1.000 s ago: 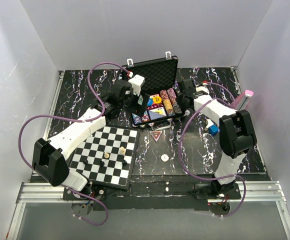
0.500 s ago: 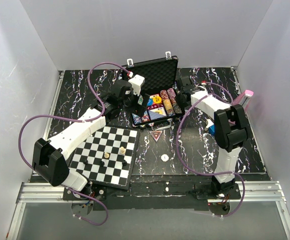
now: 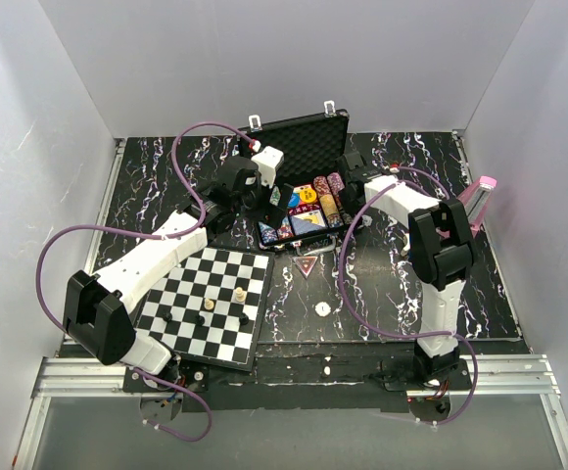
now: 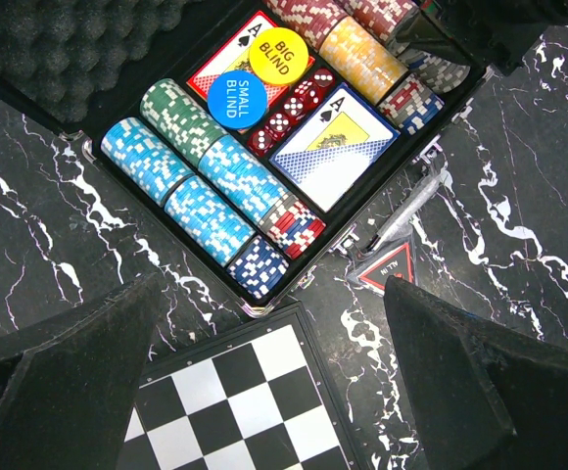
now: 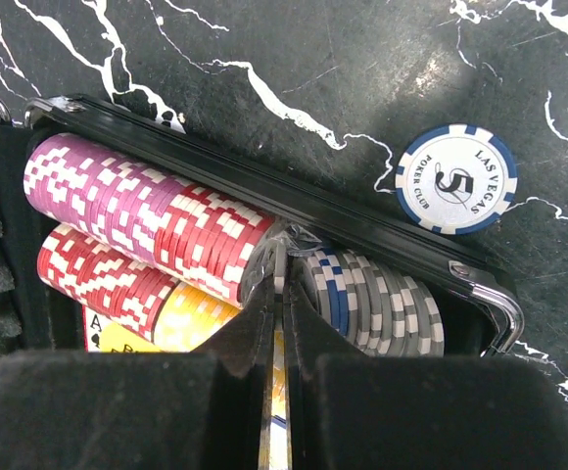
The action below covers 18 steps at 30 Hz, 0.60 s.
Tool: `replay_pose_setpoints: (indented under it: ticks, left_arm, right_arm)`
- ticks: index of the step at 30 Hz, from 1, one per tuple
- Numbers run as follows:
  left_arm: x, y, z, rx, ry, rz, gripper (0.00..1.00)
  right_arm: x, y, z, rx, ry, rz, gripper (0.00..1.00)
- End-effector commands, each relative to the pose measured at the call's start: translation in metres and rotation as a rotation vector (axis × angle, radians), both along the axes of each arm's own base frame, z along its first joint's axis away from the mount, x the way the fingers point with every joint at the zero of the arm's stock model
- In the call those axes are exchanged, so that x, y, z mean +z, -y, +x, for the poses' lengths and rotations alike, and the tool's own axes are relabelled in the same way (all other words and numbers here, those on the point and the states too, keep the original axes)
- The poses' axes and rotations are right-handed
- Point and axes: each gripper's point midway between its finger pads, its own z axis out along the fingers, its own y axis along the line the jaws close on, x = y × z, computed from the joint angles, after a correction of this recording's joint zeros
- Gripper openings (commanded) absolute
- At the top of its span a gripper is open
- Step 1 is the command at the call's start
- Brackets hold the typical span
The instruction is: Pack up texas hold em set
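Black ribbed briefcase (image 3: 302, 137), foam-lined: open, far centre of black marbled table (image 3: 382, 284); multicoloured chip rows (image 4: 211, 181), card decks (image 4: 333, 147) and red dice (image 4: 289, 113) inside; left gripper (image 4: 274, 294): jaws spread wide, empty, above case's near corner; right gripper (image 5: 277, 269): jaws pressed together, a chip held edge-on, tips between chip stacks; blue-white chip (image 5: 456, 179): loose on table, beside case.

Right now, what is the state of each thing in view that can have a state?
black briefcase: open, lid raised.
left gripper: open, above the case.
right gripper: shut on a chip, tips in a gap in the chip row.
blue 5 chip: loose, flat on the table outside the case.
card decks: face up in the case.
red dice: stowed between the decks.
blind buttons: lying on one deck.
chessboard: flat, pieces on it.
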Motion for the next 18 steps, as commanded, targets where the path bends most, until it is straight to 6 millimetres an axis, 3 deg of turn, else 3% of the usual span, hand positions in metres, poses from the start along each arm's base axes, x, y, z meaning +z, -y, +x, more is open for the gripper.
replay_pose_setpoints:
  ticks: [1,4,5,9,11,18]
  left_arm:
    - [0.016,-0.005,-0.004,0.002,0.031,-0.021,0.98]
    - [0.016,-0.005,-0.005,0.0,0.029,-0.023,0.98]
    - [0.016,-0.005,-0.005,0.001,0.029,-0.023,0.98]
    - [0.016,-0.005,-0.005,0.001,0.028,-0.022,0.98]
    - [0.016,-0.006,-0.005,0.003,0.03,-0.023,0.98]
    - [0.017,-0.005,-0.006,0.0,0.03,-0.024,0.98]
  right_arm:
    - [-0.025,-0.001,-0.011,-0.025,-0.04,0.006,0.01]
    - [-0.011,-0.004,-0.002,0.02,-0.005,-0.007,0.01]
    - [-0.005,-0.005,0.0,0.027,0.009,-0.006,0.06]
    - [0.018,-0.006,0.009,0.051,0.057,-0.015,0.41]
    - [0.029,-0.006,0.013,0.063,0.081,-0.022,0.5]
    - [0.052,-0.007,0.02,0.086,0.126,-0.029,0.52]
